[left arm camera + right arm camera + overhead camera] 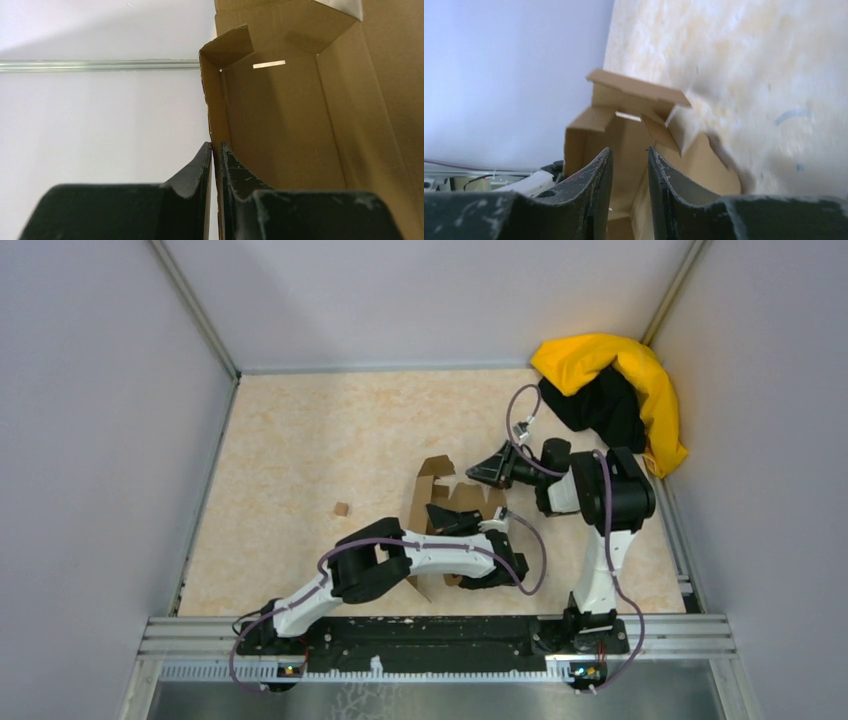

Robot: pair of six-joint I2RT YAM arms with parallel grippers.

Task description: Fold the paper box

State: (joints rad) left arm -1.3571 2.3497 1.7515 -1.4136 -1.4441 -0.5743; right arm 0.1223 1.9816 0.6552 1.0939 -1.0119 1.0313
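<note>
The paper box (pixel 432 480) is brown cardboard, half folded, standing at the middle of the table with walls and flaps raised. My left gripper (pixel 440 512) reaches in from the near side. In the left wrist view it (pixel 216 145) is shut on the thin edge of one upright wall of the box (pixel 280 125), whose slotted end wall and small flap show beyond. My right gripper (pixel 475 475) comes in from the right at the box's far end. In the right wrist view it (pixel 630 150) is open, and the box's inside and top flap (pixel 624 95) show through the gap.
A yellow-and-black cloth heap (pixel 610 390) lies in the back right corner. A tiny cardboard scrap (pixel 341 509) sits left of the box. Grey walls close in three sides, and a metal rail (pixel 440 630) carries the arm bases at the front.
</note>
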